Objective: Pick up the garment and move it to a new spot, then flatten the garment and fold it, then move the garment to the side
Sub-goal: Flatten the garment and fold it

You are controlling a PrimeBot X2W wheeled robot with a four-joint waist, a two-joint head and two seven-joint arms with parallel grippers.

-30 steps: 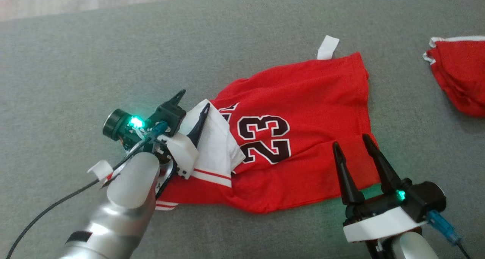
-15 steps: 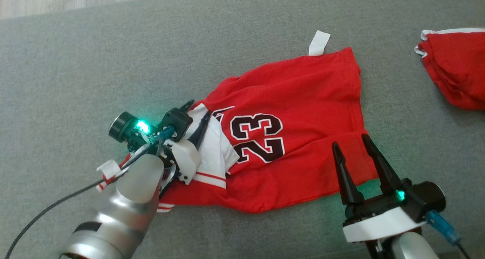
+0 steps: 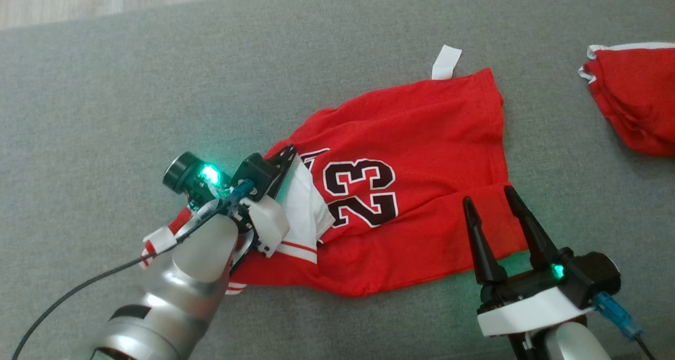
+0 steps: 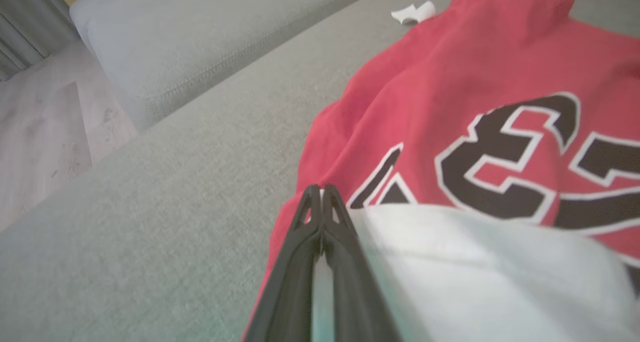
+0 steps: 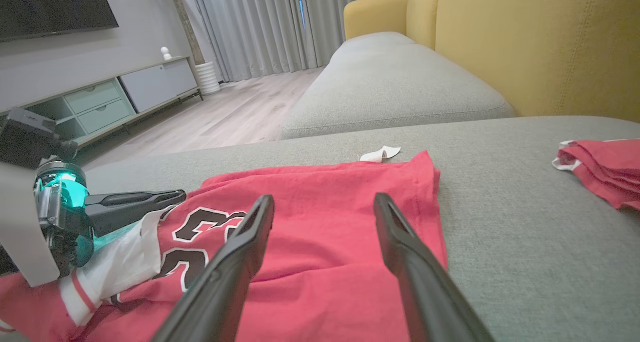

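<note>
A red garment [image 3: 422,138] with a black "23" and a white folded-over part lies crumpled on the grey cushion [image 3: 158,86]. My left gripper [image 3: 289,153] is at the garment's upper left edge, by the white part. In the left wrist view the fingers [image 4: 320,192] are pressed together with a sliver of the garment's [image 4: 450,81] edge between the tips. In the right wrist view the garment [image 5: 325,207] lies under my right gripper [image 5: 322,199], and the left gripper [image 5: 180,196] reaches in from the left. My right gripper [image 3: 488,194] stands open over the garment's lower right corner, holding nothing.
Another folded red cloth [image 3: 633,101] lies at the far right of the cushion. A white tag [image 3: 445,62] sticks out past the garment's far edge. Wooden floor [image 3: 79,1] lies beyond the cushion's far left edge. A yellow sofa back [image 5: 500,46] rises on the right.
The left gripper's fingers have closed together on the garment's left edge and the arm has shifted slightly right. The right gripper has stayed put.
</note>
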